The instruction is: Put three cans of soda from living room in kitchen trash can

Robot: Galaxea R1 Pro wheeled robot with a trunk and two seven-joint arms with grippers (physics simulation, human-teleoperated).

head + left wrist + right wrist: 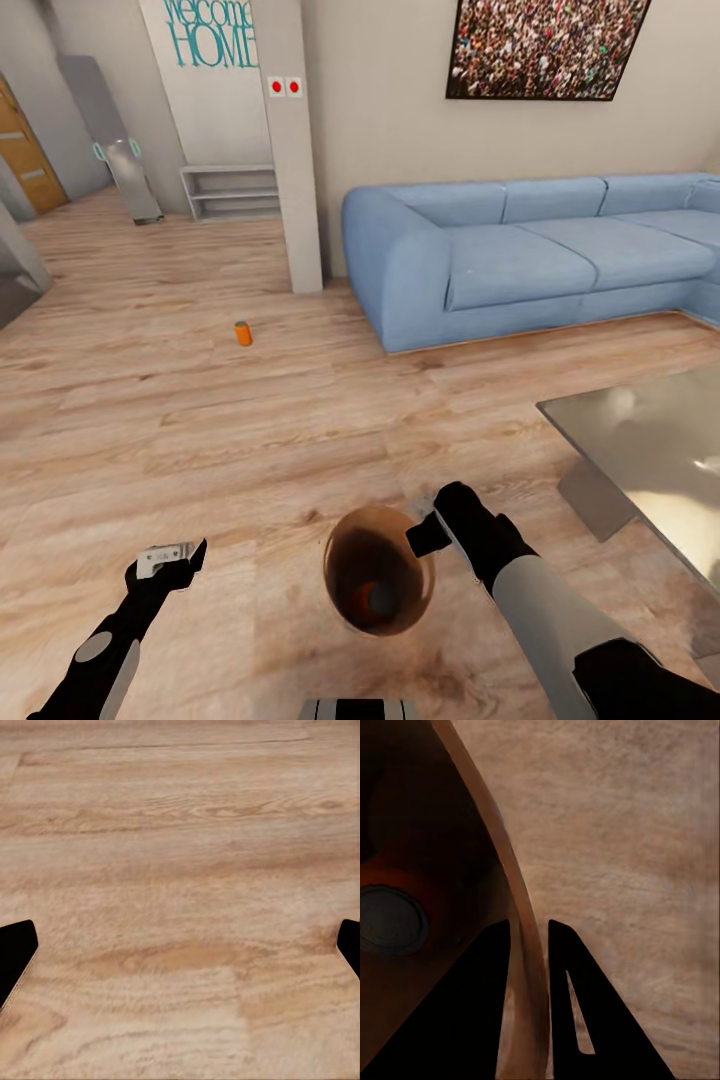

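Note:
The copper-brown trash can (378, 580) hangs in front of me in the head view, held by its rim. My right gripper (428, 535) is shut on that rim (514, 881), one finger inside the wall and one outside. Inside the trash can lies a can of soda (390, 919) with its silvery top showing. An orange can of soda (243, 333) stands upright on the wood floor, far ahead to the left, near the white column. My left gripper (172, 558) is low at the left and open, with only floor between its fingers (16, 952).
A blue sofa (530, 255) lines the right wall. A glass-topped coffee table (650, 450) stands close at my right. A white column (295, 150) and a low shelf (232, 192) stand beyond the orange can. A doorway opens at the far left.

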